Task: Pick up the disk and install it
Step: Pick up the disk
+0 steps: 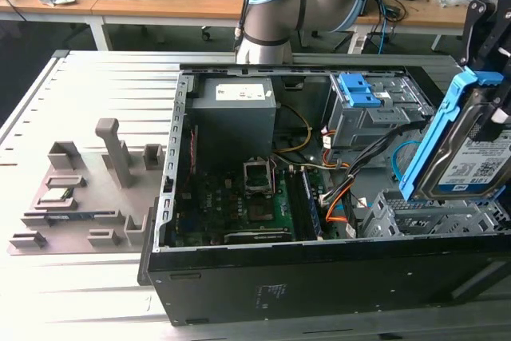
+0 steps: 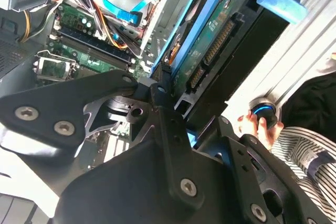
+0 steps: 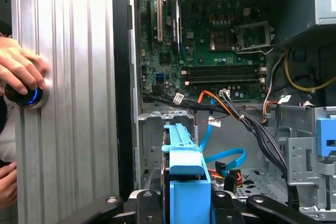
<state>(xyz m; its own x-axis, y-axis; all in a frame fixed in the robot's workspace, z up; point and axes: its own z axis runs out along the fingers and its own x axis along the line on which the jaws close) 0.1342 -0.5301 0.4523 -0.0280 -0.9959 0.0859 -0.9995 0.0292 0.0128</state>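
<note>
The claw (image 3: pixel 185 203) pinches the disk (image 1: pixel 471 161), already lifted and held on edge at three o'clock of the open computer case (image 1: pixel 319 285) in the exterior view, just above the grey drive cage (image 1: pixel 423 213). Seating it remains.

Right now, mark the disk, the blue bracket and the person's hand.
the disk (image 1: pixel 473 145), exterior view, silver face above the label
blue bracket (image 1: pixel 358 89), exterior view, its blue plastic top
hand (image 3: pixel 21 66), first wrist view, middle of the hand

In the exterior view the disk (image 1: pixel 467 167) and the end effector (image 1: pixel 497 105) gripping it, above the computer case (image 1: pixel 319 281), run off the edge.
</note>
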